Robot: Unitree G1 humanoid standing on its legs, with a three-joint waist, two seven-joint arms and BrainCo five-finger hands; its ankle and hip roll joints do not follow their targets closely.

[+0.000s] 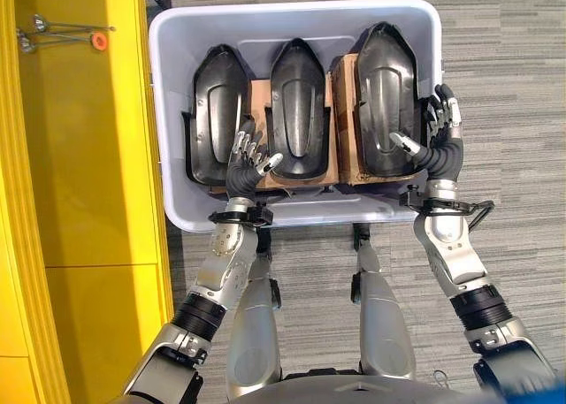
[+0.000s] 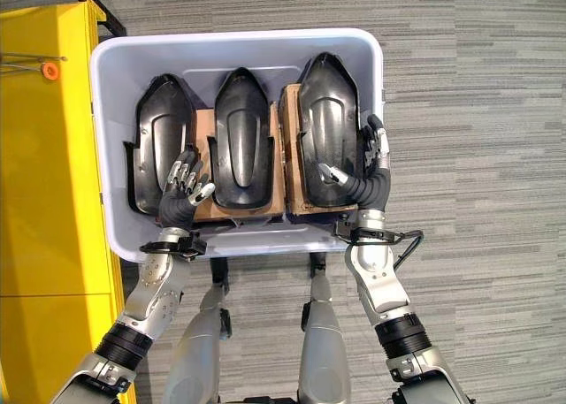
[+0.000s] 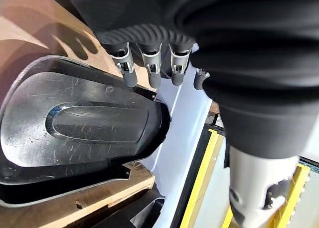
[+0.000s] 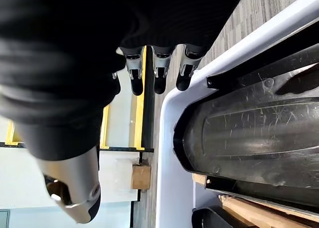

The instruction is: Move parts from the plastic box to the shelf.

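Both hands were open and held nothing: your left hand hovered between two black moulded parts, your right hand flanked the rightmost part in the plastic box. Judging by looks: stiff, light, slick shells; grip their side edges. You had no legible writing.

A pale grey plastic box stands on the floor, open at the top, its long side running from 9 to 3 o'clock. Inside, three black moulded parts lie side by side, each tapering toward 12 o'clock, hollow side up: the left part at 9 o'clock, the middle part at the centre, the right part at 3 o'clock, reaching farthest up. Brown cardboard dividers show between and beneath them. The yellow shelf stands just beside the box at 9 o'clock.
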